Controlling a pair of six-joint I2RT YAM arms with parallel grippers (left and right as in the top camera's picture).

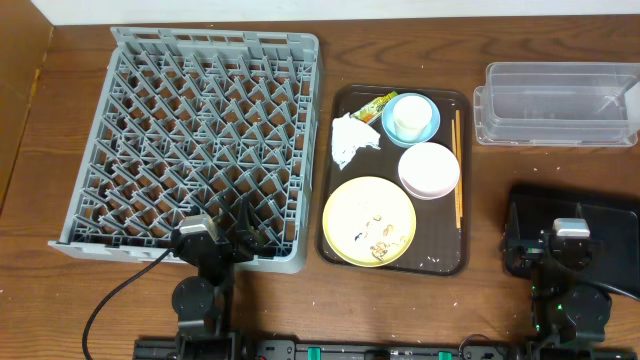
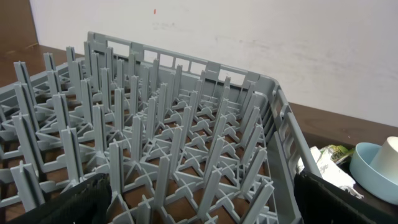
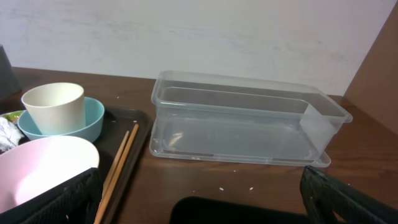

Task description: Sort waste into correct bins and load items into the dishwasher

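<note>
Overhead: sorting not started — crumpled white paper napkin [image 1: 350,140], round yellow plate [image 1: 368,220] sit on dark brown tray [image 1: 445,240]. Big grey plastic peg rack [image 1: 190,130] left of tray. Left gripper [image 2: 202,193], right gripper [image 3: 199,186] wide open, empty. Next — reach tray, pinch napkin.

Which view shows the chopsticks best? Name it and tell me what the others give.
The overhead view: the chopsticks lie in full length along the right edge of the brown tray, beside the pink bowl. The right wrist view shows only part of them. The left wrist view does not show them.
</note>
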